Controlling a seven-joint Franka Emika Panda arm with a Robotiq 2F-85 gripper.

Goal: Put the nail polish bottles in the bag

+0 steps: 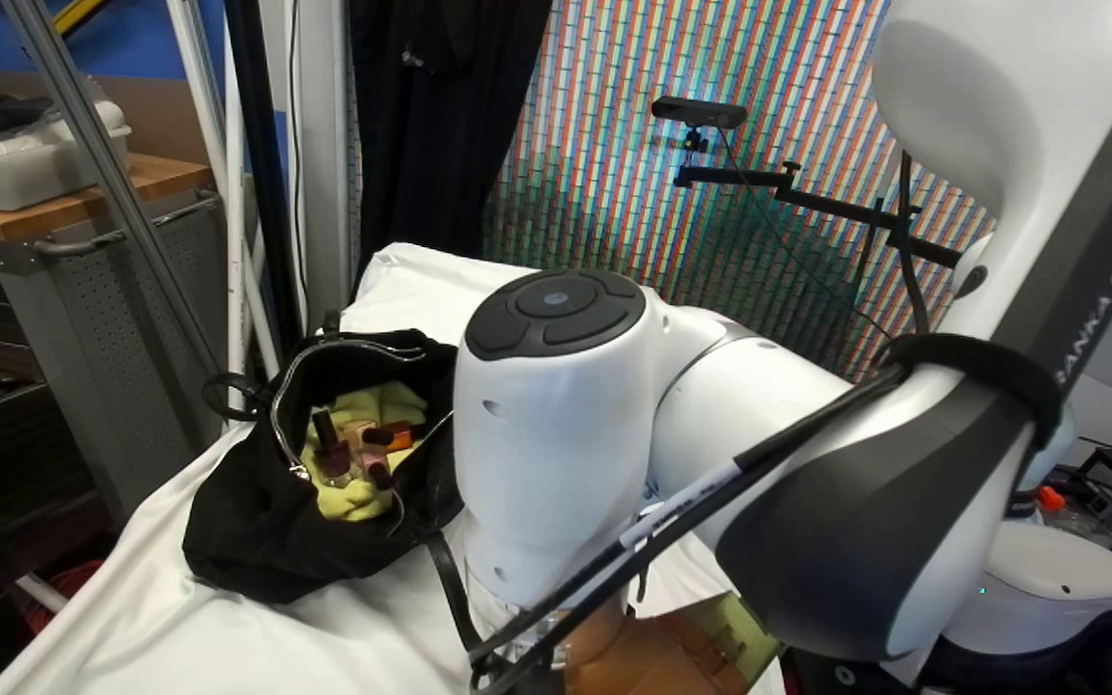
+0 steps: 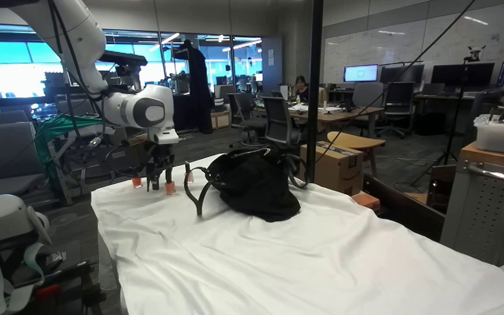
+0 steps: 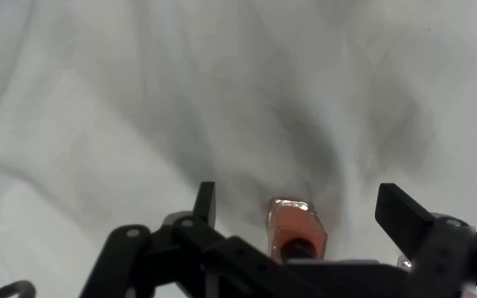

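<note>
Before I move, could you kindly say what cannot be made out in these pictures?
In an exterior view: contents of the black handbag, hidden by its side.
In an exterior view: exact count of overlapping bagged nail polish bottles.
Wrist view: top of orange nail polish bottle, behind the jaws.
Wrist view: glinting object, mostly covered by the jaws.

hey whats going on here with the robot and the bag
A Franka arm is packing nail polish into a black fabric handbag. Its gripper is open, and the wrist view shows an orange nail polish bottle between the jaws, not gripped. In an exterior view a red-orange bottle, a coral bottle and a pale pink bottle are on the white cloth, that one presumably among them. Several more, including a dark red bottle, are already in the bag.
</note>
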